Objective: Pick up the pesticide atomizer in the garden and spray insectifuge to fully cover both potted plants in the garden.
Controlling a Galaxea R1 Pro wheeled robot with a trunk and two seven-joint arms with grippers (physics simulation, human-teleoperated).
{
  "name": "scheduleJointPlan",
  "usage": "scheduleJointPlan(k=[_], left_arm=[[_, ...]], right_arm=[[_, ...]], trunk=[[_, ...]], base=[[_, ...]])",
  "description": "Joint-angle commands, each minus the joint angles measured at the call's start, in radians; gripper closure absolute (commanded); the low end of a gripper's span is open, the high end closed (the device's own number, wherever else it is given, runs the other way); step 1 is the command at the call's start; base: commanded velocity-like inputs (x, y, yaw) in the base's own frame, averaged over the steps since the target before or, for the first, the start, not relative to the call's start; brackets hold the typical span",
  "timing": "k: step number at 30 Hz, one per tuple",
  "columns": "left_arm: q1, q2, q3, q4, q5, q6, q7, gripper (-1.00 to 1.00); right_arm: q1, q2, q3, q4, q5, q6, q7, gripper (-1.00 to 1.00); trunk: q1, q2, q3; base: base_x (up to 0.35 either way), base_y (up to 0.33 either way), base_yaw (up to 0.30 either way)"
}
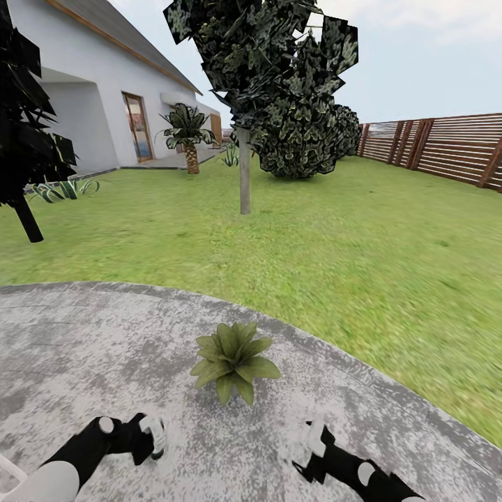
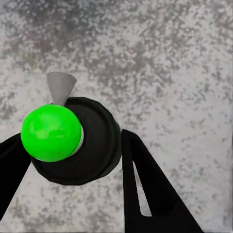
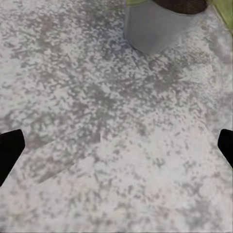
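Left gripper (image 2: 73, 160) is pinching the atomizer (image 2: 73, 141) above the patio (image 1: 90, 362). Right gripper (image 3: 116, 145) is hanging spread wide near the potted plant (image 1: 233, 359).

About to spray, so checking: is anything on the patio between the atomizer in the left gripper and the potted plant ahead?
Nothing visible. The atomizer sits in the left gripper; only bare patio lies before the potted plant.
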Motion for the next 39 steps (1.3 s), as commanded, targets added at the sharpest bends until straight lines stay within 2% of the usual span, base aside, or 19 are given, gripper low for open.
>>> scheduleJointPlan(k=[1, 3, 4, 6, 8, 9, 10, 11, 13, 14, 16, 21, 24, 28, 29, 32, 33, 36, 39], left_arm=[[-0.003, -0.002, 0.016, -0.003, -0.01, 0.033, -0.003, 1.0], [-0.004, -0.007, 0.022, -0.004, -0.01, 0.08, -0.003, 1.0], [-0.006, -0.01, 0.024, -0.004, -0.009, 0.105, -0.002, 1.0], [-0.008, -0.012, 0.026, -0.005, -0.008, 0.137, -0.003, 1.0], [-0.01, -0.015, 0.028, -0.005, -0.007, 0.188, -0.003, 1.0], [-0.012, -0.016, 0.029, -0.005, -0.007, 0.225, -0.004, 1.0], [-0.013, -0.018, 0.031, -0.005, -0.001, 0.277, -0.005, 1.0], [-0.013, -0.021, 0.032, -0.005, 0.009, 0.301, -0.005, 1.0], [-0.014, -0.024, 0.031, -0.006, 0.039, 0.343, -0.006, 1.0], [-0.015, -0.025, 0.03, -0.006, 0.065, 0.367, -0.006, 1.0], [-0.016, -0.027, 0.029, -0.007, 0.096, 0.404, -0.007, 1.0], [-0.029, -0.028, 0.027, -0.006, 0.112, 0.534, -0.011, 1.0], [-0.032, -0.027, 0.026, -0.006, 0.113, 0.567, -0.012, 1.0], [-0.057, -0.034, 0.028, -0.006, 0.114, 0.584, -0.011, 1.0], [-0.079, -0.042, 0.028, -0.006, 0.113, 0.633, -0.011, 1.0], [-0.085, -0.046, 0.019, -0.005, 0.11, 0.681, -0.012, 1.0], [-0.087, -0.045, 0.021, -0.006, 0.112, 0.685, -0.015, 1.0], [-0.098, -0.051, 0.02, -0.009, 0.109, 0.777, -0.063, 1.0], [-0.107, -0.053, 0.017, -0.01, 0.104, 0.806, -0.08, 1.0]], right_arm=[[0.0, -0.018, -0.008, 0.028, -0.002, -0.003, -0.056, -1.0], [0.0, -0.045, -0.008, 0.048, -0.005, -0.004, -0.108, -1.0], [0.0, -0.068, -0.008, 0.056, -0.007, -0.004, -0.127, -1.0], [0.001, -0.09, -0.016, 0.074, -0.008, -0.004, -0.141, -1.0], [0.002, -0.102, -0.08, 0.116, -0.009, -0.004, -0.151, -1.0], [0.003, -0.104, -0.145, 0.141, -0.009, -0.003, -0.171, -1.0], [0.003, -0.106, -0.235, 0.165, -0.008, -0.002, -0.223, -1.0], [0.004, -0.106, -0.273, 0.171, -0.008, -0.001, -0.257, -1.0], [0.006, -0.107, -0.331, 0.181, -0.008, 0.004, -0.327, -1.0], [0.01, -0.107, -0.357, 0.187, -0.008, 0.007, -0.367, -1.0], [0.021, -0.107, -0.392, 0.191, -0.009, 0.01, -0.397, -1.0], [0.032, -0.103, -0.537, 0.194, -0.008, 0.012, -0.411, -1.0], [0.033, -0.096, -0.578, 0.194, -0.008, 0.022, -0.412, -1.0], [0.033, -0.093, -0.635, 0.193, -0.01, 0.09, -0.413, -1.0], [0.033, -0.093, -0.678, 0.189, -0.009, 0.104, -0.413, -1.0], [0.033, -0.094, -0.712, 0.185, -0.009, 0.11, -0.412, -1.0], [0.033, -0.094, -0.711, 0.186, -0.008, 0.109, -0.412, -1.0], [0.034, -0.103, -0.709, 0.189, -0.006, 0.108, -0.413, -1.0], [0.037, -0.109, -0.709, 0.19, -0.006, 0.109, -0.413, -1.0]], trunk=[[0.0, 0.0, -0.001], [0.0, 0.0, -0.001], [0.0, 0.0, -0.001], [0.0, 0.0, -0.001], [0.0, 0.0, -0.001], [0.0, 0.0, -0.001], [0.0, 0.0, -0.001], [0.0, 0.0, -0.001], [0.0, 0.0, -0.001], [0.0, 0.0, -0.001], [0.0, 0.0, -0.001], [0.0, 0.0, -0.001], [0.0, 0.0, -0.001], [0.0, 0.0, -0.001], [0.0, 0.0, -0.001], [0.0, 0.0, -0.001], [0.0, 0.0, -0.001], [0.0, 0.0, -0.001], [0.0, 0.0, -0.001]], base=[[0.0, 0.0, 0.0], [0.0, 0.0, 0.0], [0.0, 0.0, 0.0], [0.0, 0.0, 0.0], [0.0, 0.0, 0.0], [0.0, 0.0, 0.0], [0.0, 0.0, 0.0], [0.0, 0.0, 0.0], [0.0, 0.0, 0.0], [0.0, 0.0, 0.0], [0.0, 0.0, 0.0], [0.0, 0.0, 0.0], [0.0, 0.0, 0.0], [0.0, 0.0, 0.0], [0.0, 0.0, 0.0], [0.0, 0.0, 0.0], [0.0, 0.0, 0.0], [0.0, 0.0, 0.0], [0.003, 0.0, 0.0]])
